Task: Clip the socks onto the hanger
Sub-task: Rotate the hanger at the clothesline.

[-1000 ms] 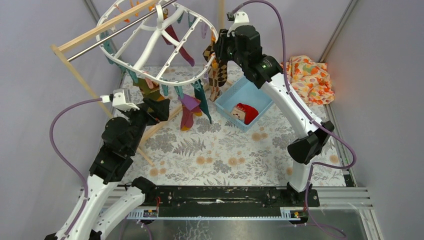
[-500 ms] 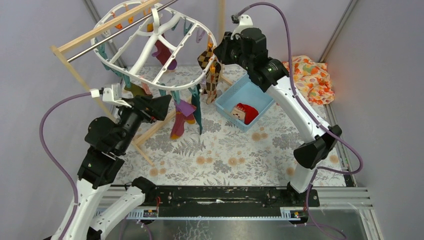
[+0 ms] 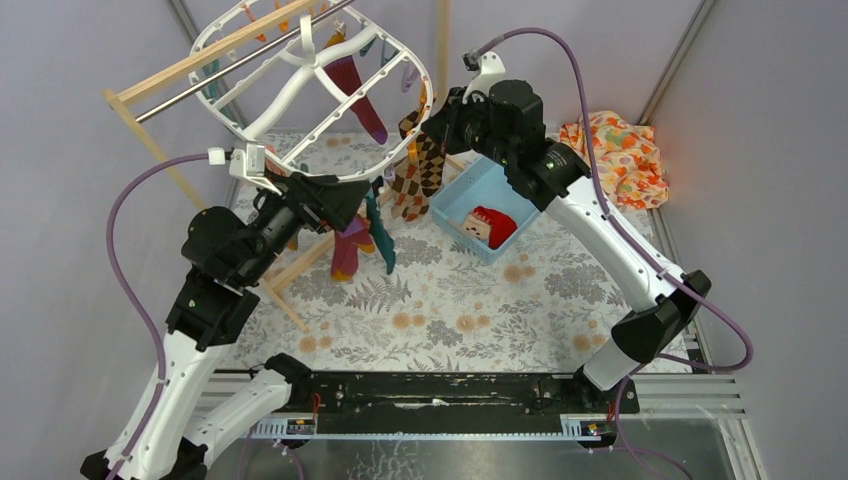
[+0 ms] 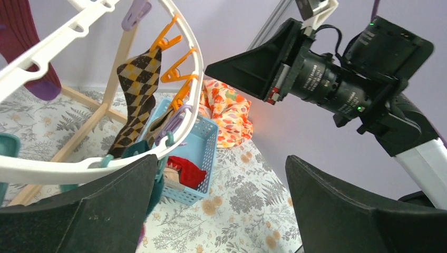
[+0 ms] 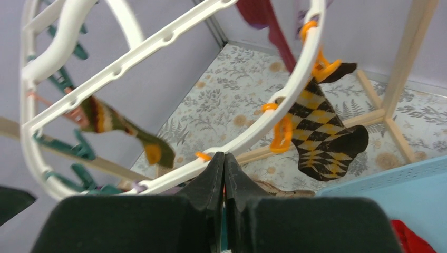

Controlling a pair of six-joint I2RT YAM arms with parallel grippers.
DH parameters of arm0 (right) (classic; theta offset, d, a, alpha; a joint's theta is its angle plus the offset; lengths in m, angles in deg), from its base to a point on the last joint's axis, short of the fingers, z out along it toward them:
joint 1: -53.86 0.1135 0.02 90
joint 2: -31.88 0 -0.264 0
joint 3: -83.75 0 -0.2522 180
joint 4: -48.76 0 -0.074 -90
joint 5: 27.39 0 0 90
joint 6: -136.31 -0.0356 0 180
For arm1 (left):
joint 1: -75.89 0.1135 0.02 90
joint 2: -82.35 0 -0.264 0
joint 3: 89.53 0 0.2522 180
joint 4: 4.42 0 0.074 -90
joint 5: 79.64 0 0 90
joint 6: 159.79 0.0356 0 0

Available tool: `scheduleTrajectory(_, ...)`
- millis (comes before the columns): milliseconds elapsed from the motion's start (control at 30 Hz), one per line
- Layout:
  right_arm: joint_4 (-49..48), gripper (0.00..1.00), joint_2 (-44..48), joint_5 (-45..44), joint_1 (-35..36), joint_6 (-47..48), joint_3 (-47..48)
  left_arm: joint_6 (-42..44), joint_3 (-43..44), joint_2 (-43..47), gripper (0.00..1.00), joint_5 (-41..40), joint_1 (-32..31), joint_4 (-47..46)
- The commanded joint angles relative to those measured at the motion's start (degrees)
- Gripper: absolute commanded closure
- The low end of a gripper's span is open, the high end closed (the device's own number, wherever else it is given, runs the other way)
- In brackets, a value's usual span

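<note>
Hanger (image 3: 312, 58): being one hard white plastic oval with crossbars; hanging tilted at 11 o'clock in the top view, on the wooden rack (image 3: 170, 67).
Socks: looking soft; several dangling in the top view, among them argyle sock (image 3: 415, 165), maroon sock (image 3: 352, 85), teal sock (image 3: 378, 232) and purple sock (image 3: 345, 255); one red sock (image 3: 492, 225) lying in the basket (image 3: 518, 234).
Basket: being one blue plastic box with holes, sitting at 1 o'clock.
Cloth (image 3: 615, 150): lying crumpled at 2 o'clock, orange with flowers.
Right gripper (image 5: 224, 157): reaching to the hanger's 3 o'clock rim, beside the argyle sock; fingers (image 5: 211, 179) pressing together, tips touching the rim.
Left gripper (image 4: 221, 211): keeping fingers (image 4: 79, 211) wide apart, just beside the 6 o'clock rim.
Right wrist view only: showing a striped sock (image 5: 113, 124) pegged up.
Left wrist view: showing three orange pegs (image 4: 178, 69) by the argyle sock.
</note>
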Motion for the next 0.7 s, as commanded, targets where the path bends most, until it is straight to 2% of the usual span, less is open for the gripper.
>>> scheduleTrajectory(0,-4.9,0.94,3.9,1.3,2.0,-0.5,-2.3,-2.0,0.1,-0.4,0.02,2.7,-0.3,-5.5)
scheduleTrajectory(233,-5.8,0.94,4.3,-0.4,5.0,-0.1,-4.0,-3.6,-1.8,-1.4,0.02,4.4,-0.3,-6.5)
scheduleTrajectory(500,-5.8,0.95,11.5,-9.3,4.2,2.1,-9.9,-1.3,-3.2,-1.1,0.01,1.2,-0.2,-5.6)
scheduleTrajectory(667,-4.3,0.95,9.7,-9.8,3.4,3.4,-9.3,-2.9,-4.9,-1.7,0.02,2.0,-0.3,-7.3)
